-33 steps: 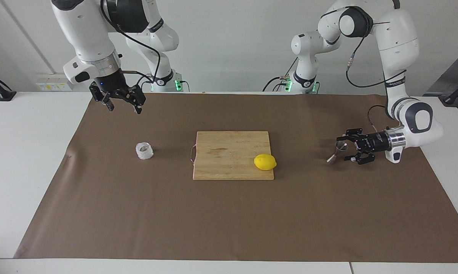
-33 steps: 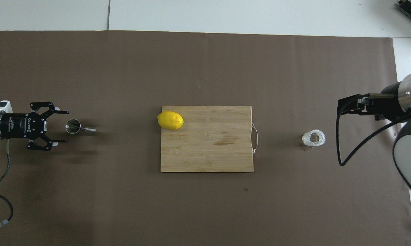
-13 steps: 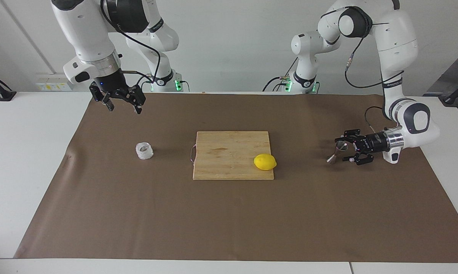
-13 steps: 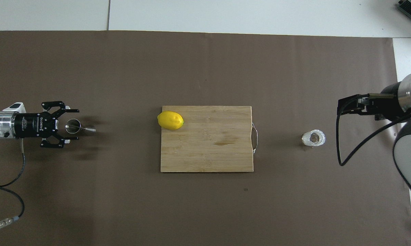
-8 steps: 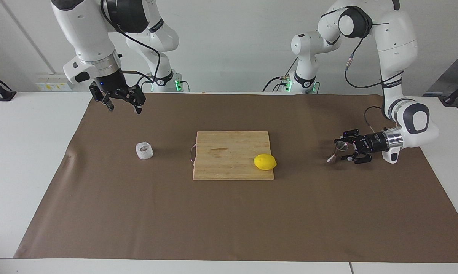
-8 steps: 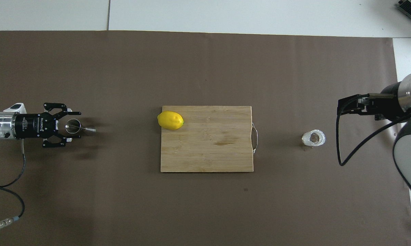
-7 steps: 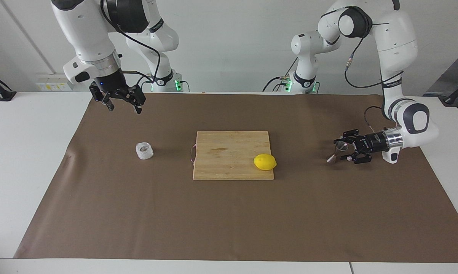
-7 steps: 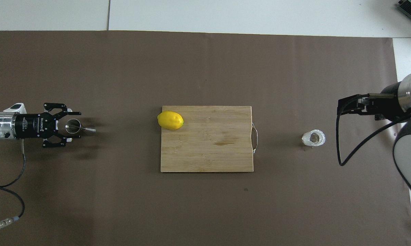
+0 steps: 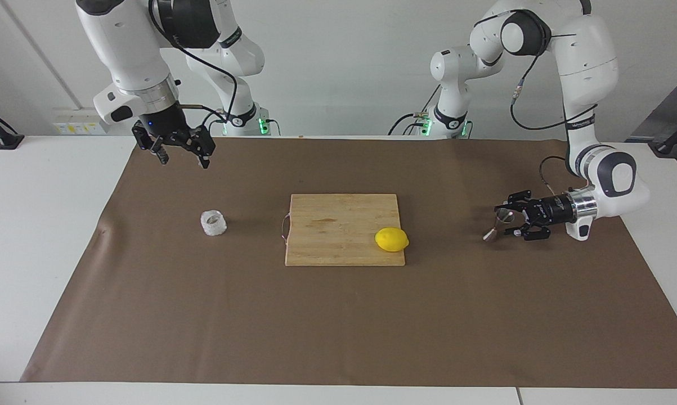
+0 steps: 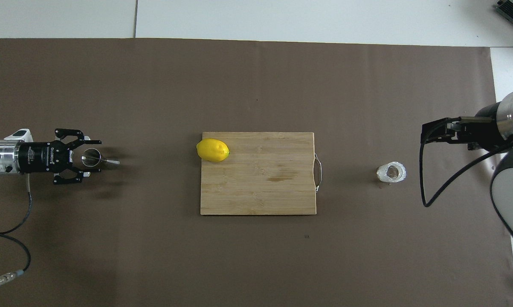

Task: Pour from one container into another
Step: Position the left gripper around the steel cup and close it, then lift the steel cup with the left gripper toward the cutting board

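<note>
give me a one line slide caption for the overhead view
Left gripper around the steel jigger; glass cup stands apart, lemon on cutting board.

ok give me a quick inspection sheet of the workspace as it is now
surface: brown mat over a white table.
job's things: steel jigger upright at the left arm's end; clear faceted cup at the right arm's end, untouched.
clutter: cutting board mid-mat, lemon on it.
grippers: left gripper level at the jigger, a finger either side, contact unclear; right gripper open, raised over bare mat, waiting.
cables: black cable loops from the left arm's wrist.
surroundings: white wall, black mounts at the table's edges.
</note>
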{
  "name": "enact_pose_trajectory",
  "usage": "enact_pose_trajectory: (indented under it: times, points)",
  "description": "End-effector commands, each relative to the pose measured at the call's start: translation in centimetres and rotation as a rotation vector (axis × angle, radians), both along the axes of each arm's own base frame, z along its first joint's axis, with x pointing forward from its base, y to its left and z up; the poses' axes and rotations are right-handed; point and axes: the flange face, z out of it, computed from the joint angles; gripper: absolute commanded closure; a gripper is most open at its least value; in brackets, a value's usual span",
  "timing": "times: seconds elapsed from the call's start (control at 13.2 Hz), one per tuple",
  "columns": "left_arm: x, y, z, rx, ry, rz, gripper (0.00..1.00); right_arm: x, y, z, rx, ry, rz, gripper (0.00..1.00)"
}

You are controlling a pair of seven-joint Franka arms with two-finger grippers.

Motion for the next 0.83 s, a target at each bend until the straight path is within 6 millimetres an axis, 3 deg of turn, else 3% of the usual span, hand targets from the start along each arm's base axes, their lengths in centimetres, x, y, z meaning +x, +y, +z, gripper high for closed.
enact_pose_trajectory:
  times: [0.0, 0.38, 0.61, 0.76]
  points:
    - [-0.68, 0.05, 0.39, -0.026, -0.007, 0.013, 0.36, -0.19, -0.36, 0.11, -0.002, 0.01, 0.014, 0.0]
    - [-0.72, 0.04, 0.34, -0.027, -0.007, 0.013, 0.6, -0.19, -0.36, 0.11, -0.002, 0.01, 0.014, 0.0]
    - [-0.72, 0.04, 0.34, -0.027, -0.001, 0.015, 0.65, -0.19, -0.34, 0.11, -0.001, 0.01, 0.014, 0.0]
    - [-0.71, -0.04, 0.34, -0.027, -0.001, 0.013, 0.77, -0.19, -0.36, 0.11, -0.002, 0.01, 0.014, 0.0]
